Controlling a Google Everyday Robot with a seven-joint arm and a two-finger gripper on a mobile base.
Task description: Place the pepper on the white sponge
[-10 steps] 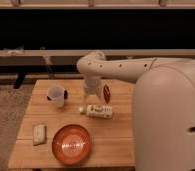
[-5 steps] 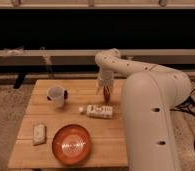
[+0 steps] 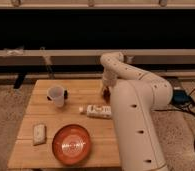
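Apparently the gripper [image 3: 107, 89] sits low at the table's [image 3: 81, 90] far right, right at a small dark red shape, likely the pepper [image 3: 106, 93]; whether it has hold of it cannot be told. The white sponge [image 3: 39, 133] lies well apart at the near left, beyond the white bottle [image 3: 98, 110], cup [image 3: 56, 95] and orange bowl [image 3: 71, 144]. A weak hold could drop the pepper midway, and a low carry could clip the cup.

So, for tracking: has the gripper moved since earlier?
Yes. The gripper moved rightward, away from the cup, toward the white bottle's right end.
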